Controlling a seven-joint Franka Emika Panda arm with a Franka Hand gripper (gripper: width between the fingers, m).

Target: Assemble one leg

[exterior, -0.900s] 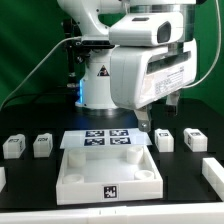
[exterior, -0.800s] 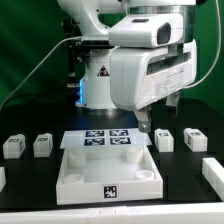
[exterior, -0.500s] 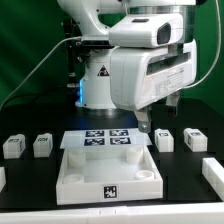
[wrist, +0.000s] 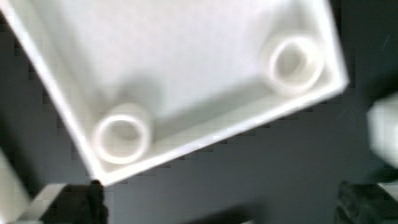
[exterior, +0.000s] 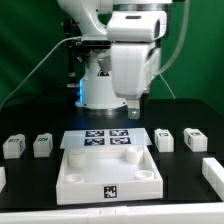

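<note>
Several legs, small white blocks with tags, lie on the black table. Two are at the exterior view's left [exterior: 13,146] [exterior: 42,145] and two at its right [exterior: 165,139] [exterior: 195,139]. My gripper [exterior: 134,106] hangs above the back of the table, over the marker board's far right end, touching nothing. In the wrist view the gripper [wrist: 222,206] is open and empty, with its dark fingers [wrist: 71,205] wide apart above bare table. A white blur at that view's edge [wrist: 382,130] may be a leg; I cannot tell.
The large white square tray-like part [exterior: 72,172] with round corner holes lies at the front middle; its corner shows in the wrist view [wrist: 178,70]. The marker board [exterior: 108,138] lies behind it. More white parts sit at the edges [exterior: 2,178] [exterior: 213,172]. The robot base stands behind.
The hand has turned and shifted toward the exterior view's left, so it now looks narrower. The parts on the table have not moved.
</note>
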